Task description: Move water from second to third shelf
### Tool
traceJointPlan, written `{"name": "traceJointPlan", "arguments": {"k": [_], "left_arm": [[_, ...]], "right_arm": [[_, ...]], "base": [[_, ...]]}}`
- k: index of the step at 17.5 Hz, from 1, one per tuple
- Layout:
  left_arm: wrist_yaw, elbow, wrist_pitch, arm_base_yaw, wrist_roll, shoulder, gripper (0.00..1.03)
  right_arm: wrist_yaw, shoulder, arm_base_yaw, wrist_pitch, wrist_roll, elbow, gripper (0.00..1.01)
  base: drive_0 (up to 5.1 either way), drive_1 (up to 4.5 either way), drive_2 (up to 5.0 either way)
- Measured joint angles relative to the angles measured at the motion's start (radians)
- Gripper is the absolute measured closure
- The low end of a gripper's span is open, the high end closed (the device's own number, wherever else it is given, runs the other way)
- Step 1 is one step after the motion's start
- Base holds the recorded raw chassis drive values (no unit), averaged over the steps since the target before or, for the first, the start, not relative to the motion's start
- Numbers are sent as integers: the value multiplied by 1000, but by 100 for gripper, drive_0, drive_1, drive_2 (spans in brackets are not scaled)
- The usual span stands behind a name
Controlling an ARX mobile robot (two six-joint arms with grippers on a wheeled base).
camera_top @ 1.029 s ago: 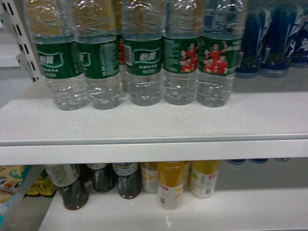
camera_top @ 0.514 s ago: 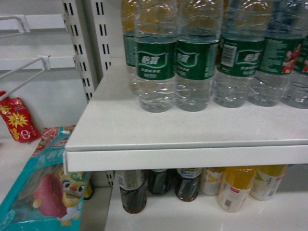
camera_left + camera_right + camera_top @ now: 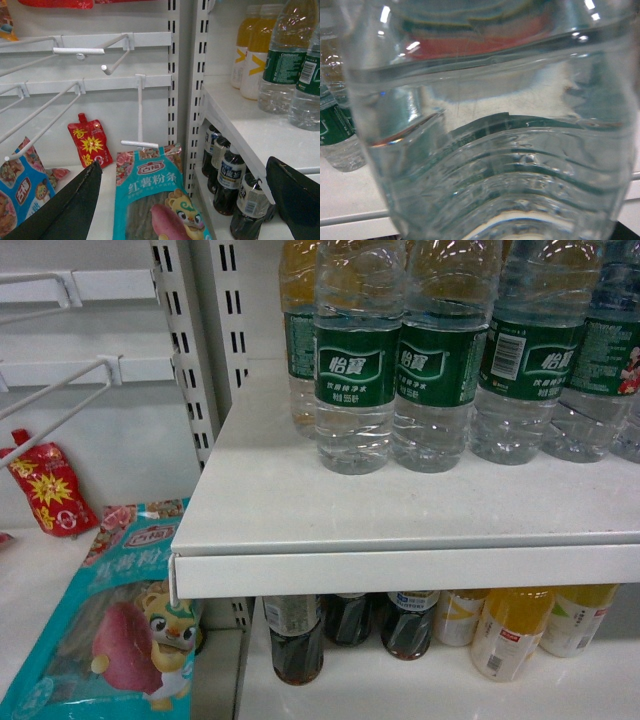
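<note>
A clear ribbed water bottle (image 3: 490, 150) fills the right wrist view, a red band and green label showing through the water. It sits right against the right gripper, whose fingers are hidden behind it. More green-labelled water bottles (image 3: 357, 370) stand in a row on the white shelf (image 3: 400, 570); the one at the far right edge (image 3: 622, 370) shows a red-shirted figure. My left gripper (image 3: 185, 165) is open and empty, low down in front of the shelf upright. Neither gripper shows in the head view.
Dark tea bottles (image 3: 295, 635) and yellow drink bottles (image 3: 510, 630) stand on the shelf below. Left of the perforated upright (image 3: 190, 370) are wire hooks (image 3: 60, 410), a teal sweet-potato noodle pack (image 3: 120, 630) and a red pouch (image 3: 48, 490).
The head view has swung left: the row of bottles slid right in the frame, and the upright, hooks and snack packs came into view.
</note>
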Motion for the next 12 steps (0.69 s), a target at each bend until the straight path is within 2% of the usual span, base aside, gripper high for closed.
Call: {"name": "traceJointPlan", "arguments": {"k": [1, 3, 5, 7, 8, 10, 12], "left_arm": [[0, 0, 0, 0, 0, 0, 5], [1, 0, 0, 0, 0, 0, 5], [0, 0, 0, 0, 0, 0, 5], [0, 0, 0, 0, 0, 0, 5], [0, 0, 0, 0, 0, 0, 5], [0, 0, 0, 0, 0, 0, 5], [0, 0, 0, 0, 0, 0, 5]], "right_arm": [[-19, 0, -4, 5, 4, 0, 60], [-175, -1, -60, 19, 40, 1, 60], [-258, 18, -58, 20, 64, 19, 60], [-269, 92, -36, 33, 84, 73, 60], [-241, 137, -12, 43, 82, 98, 60], [-201, 235, 40, 79, 64, 124, 60], [-197, 348, 67, 79, 45, 154, 60]], "base": [[0, 0, 0], [0, 0, 0], [0, 0, 0], [0, 0, 0], [0, 0, 0], [0, 0, 0], [0, 0, 0]]}}
